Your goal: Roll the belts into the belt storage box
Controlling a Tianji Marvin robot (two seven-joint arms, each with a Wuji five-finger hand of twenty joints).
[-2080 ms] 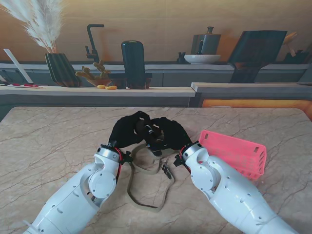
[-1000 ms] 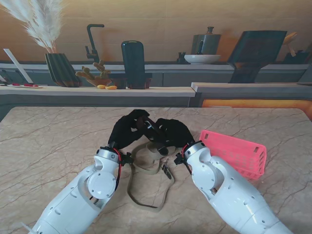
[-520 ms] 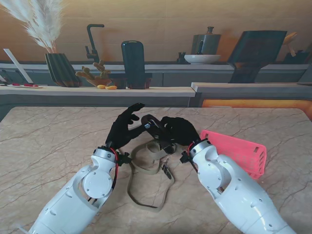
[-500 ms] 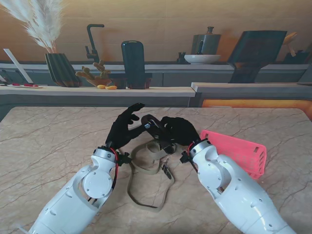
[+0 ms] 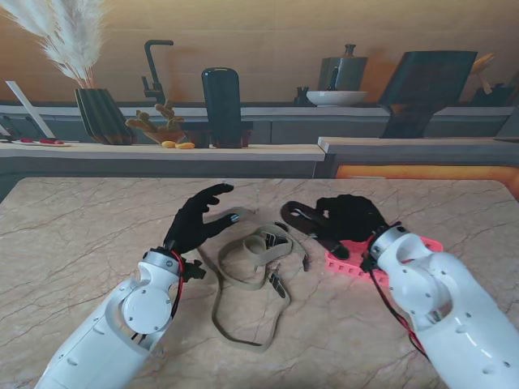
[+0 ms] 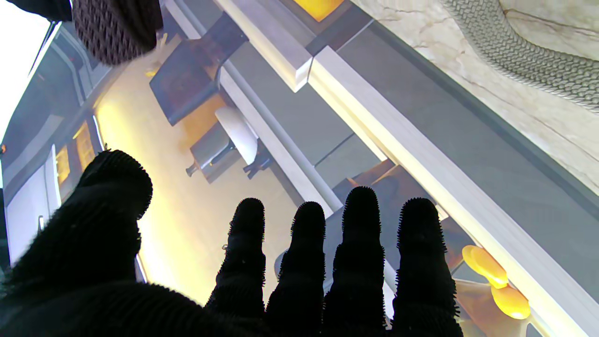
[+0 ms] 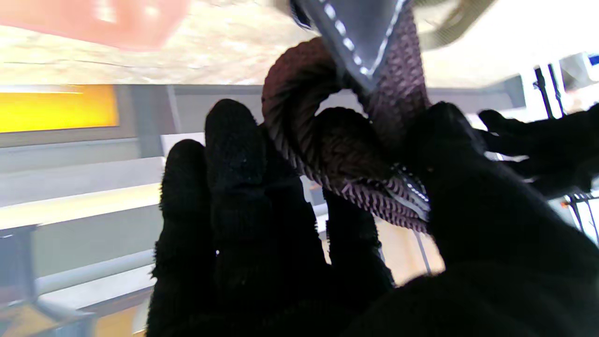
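My right hand (image 5: 350, 217) is shut on a dark braided belt (image 5: 302, 219) that is rolled into a loop. It hangs over the near-left corner of the pink storage box (image 5: 342, 263). The right wrist view shows the dark belt (image 7: 327, 150) curled between thumb and fingers (image 7: 234, 154), with the box (image 7: 93, 18) a pink blur. A beige woven belt (image 5: 261, 241) lies loosely looped on the table between my arms. My left hand (image 5: 197, 219) is open beside it, fingers (image 6: 355, 243) spread and holding nothing. The beige belt (image 6: 514, 61) also shows in the left wrist view.
The marble table (image 5: 81, 235) ends at a far edge with a counter behind it, carrying a vase (image 5: 101, 113), a dark cylinder (image 5: 221, 105) and a bowl (image 5: 336, 97). My right forearm (image 5: 442, 300) covers most of the pink box.
My right hand has carried the rolled dark belt to the right, over the pink box. My left hand has let go of it, opened and drawn back to the left.
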